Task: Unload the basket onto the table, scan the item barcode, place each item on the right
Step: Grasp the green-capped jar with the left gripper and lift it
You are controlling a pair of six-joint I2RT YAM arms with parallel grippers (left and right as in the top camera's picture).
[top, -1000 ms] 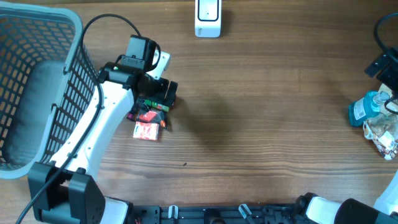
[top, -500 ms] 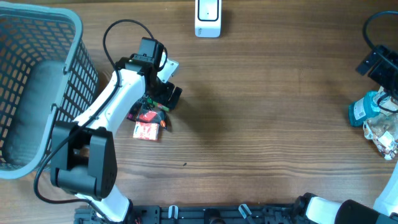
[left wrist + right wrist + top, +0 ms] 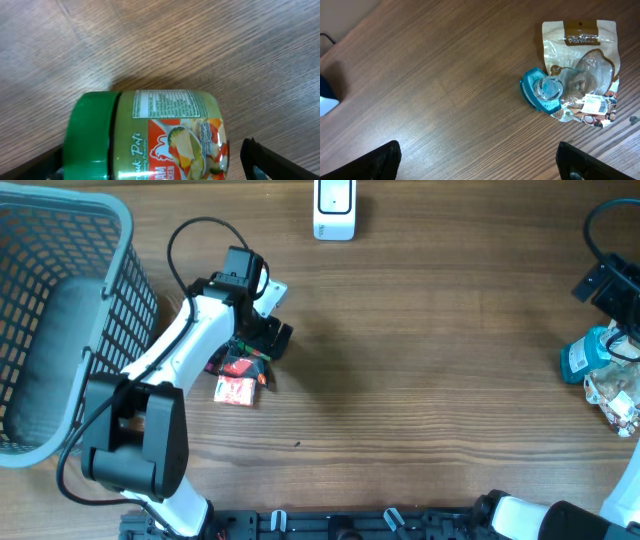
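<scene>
- The jar lies on its side on the table, at about 9 o'clock from the table's middle. The left gripper hangs over it with fingers wide apart, one off each end, holding nothing.
- The jar is round, so it may roll away if one finger meets it before the other.
- The fingers face the lid and the base. Closing there may let the smooth ends slip out on the lift.
- Red packets lie just beside the jar at 6 o'clock, and a low approach may snag them.
- No barcode shows, so it may end up turned away from the scanner at 12 o'clock, or hidden under a finger.
- The right gripper, fingers apart, hangs empty over the bottle and bag at 3 o'clock. It is well apart from the jar, so a clash looks unlikely.
</scene>
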